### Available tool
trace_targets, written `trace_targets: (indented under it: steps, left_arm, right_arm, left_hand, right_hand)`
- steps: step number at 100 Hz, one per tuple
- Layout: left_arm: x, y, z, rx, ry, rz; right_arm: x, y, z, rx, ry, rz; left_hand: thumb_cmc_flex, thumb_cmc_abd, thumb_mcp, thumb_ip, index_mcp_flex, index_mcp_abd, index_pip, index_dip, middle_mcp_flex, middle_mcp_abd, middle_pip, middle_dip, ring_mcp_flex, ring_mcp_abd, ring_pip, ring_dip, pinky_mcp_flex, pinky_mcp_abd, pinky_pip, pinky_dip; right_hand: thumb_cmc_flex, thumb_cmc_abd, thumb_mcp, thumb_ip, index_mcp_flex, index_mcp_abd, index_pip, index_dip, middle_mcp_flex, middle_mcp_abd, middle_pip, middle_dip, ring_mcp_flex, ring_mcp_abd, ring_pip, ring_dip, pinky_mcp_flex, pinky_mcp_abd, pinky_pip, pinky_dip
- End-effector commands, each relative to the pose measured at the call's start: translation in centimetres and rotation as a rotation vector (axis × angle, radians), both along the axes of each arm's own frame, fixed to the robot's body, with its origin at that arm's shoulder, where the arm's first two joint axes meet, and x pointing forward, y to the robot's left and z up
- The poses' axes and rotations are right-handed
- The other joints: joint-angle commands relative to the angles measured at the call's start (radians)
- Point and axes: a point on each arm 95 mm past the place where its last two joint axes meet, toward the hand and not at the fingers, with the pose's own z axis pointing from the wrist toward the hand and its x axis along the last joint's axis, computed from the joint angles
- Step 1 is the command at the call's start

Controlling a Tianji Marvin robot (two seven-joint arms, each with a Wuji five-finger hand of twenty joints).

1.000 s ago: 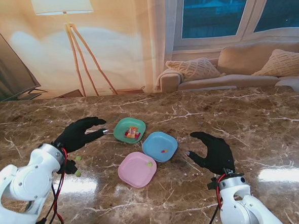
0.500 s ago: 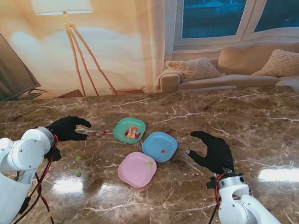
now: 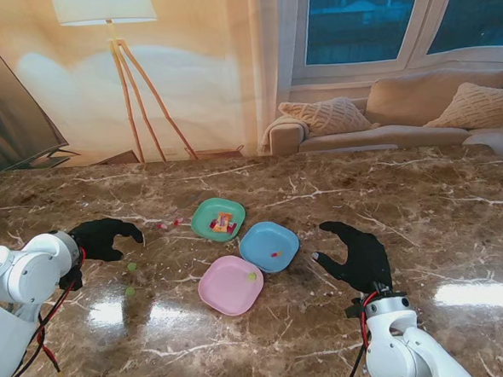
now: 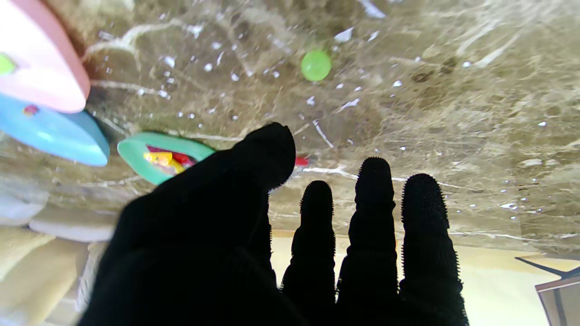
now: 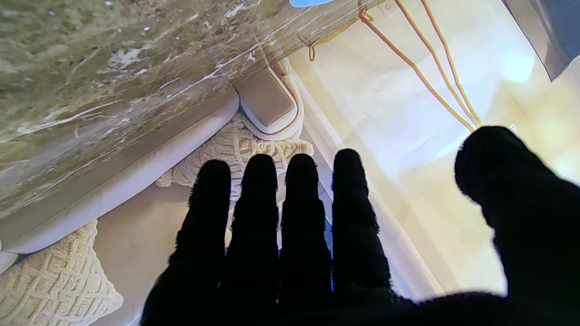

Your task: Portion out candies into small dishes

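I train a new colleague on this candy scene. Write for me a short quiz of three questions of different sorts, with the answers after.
1. True or false: the left hand holds a candy.
2. Multiple choice: which dish holds the pile of mixed candies? A) the pink dish B) the blue dish C) the green dish
3. Fill in: the two loose green candies lie on the table to the ____ of the pink dish, in the stand's view.

Key
1. False: its fingers are apart and hold nothing. The right hand is open too.
2. C. The blue and pink dishes hold one candy each.
3. Left.
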Motion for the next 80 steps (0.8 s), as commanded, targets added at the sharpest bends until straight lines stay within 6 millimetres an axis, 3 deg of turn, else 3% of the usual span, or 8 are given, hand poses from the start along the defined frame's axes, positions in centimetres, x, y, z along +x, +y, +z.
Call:
trace_targets:
  steps: [1, 43, 80]
  left_arm:
    - [-0.4, 1.0, -1.2, 0.014, 0.026, -0.001]
    - [-1.2, 2.7, -4.0, 0.034, 0.034, -0.049]
    - [-1.0, 3.2, -6.1, 0.021, -0.022, -0.063]
  right_arm:
    - [-0.3, 0.2, -0.6, 0.004, 0.028, -0.002]
    - [-0.3, 0.3, -0.7, 0.013, 0.03, -0.002]
    - [-0.4, 0.3, -0.9, 0.024, 0.037, -0.002]
  left_hand:
    - [0.044, -0.021, 0.01, -0.023, -0.04, -0.032, 0.017, -0.011, -0.029, -0.035, 0.024, 0.03, -0.004, -0.012, 0.012, 0.014, -0.01, 0.01, 0.011, 0.035]
    - [-0.021, -0.07, 0.003, -0.037, -0.041, -0.033, 0.088, 0.036, -0.015, -0.047, 0.032, 0.045, 0.013, -0.024, -0.006, -0.016, -0.004, 0.01, 0.006, 0.039]
    - [-0.067, -0.169, -0.022, -0.062, 0.014, 0.035, 0.125, 0.057, 0.098, -0.054, 0.091, 0.055, 0.103, -0.026, 0.04, -0.017, 0.06, 0.009, 0.049, 0.039]
  right_hand:
    - [-0.033, 0.009, 0.017, 0.024, 0.002, -0.022, 0.01, 0.002, -0.01, 0.0, -0.001, 0.003, -0.026, -0.025, -0.001, -0.018, -0.011, -0.007, -0.019, -0.014]
    - [-0.031, 0.008, 0.029, 0.021, 0.004, -0.023, 0.013, 0.005, -0.009, 0.001, 0.0, 0.008, -0.022, -0.019, 0.002, -0.008, -0.009, -0.001, -0.017, -0.006]
    - [-0.029, 0.007, 0.038, 0.02, 0.005, -0.022, 0.014, 0.006, -0.009, 0.004, 0.001, 0.011, -0.019, -0.013, 0.005, -0.001, -0.008, 0.003, -0.016, 0.001]
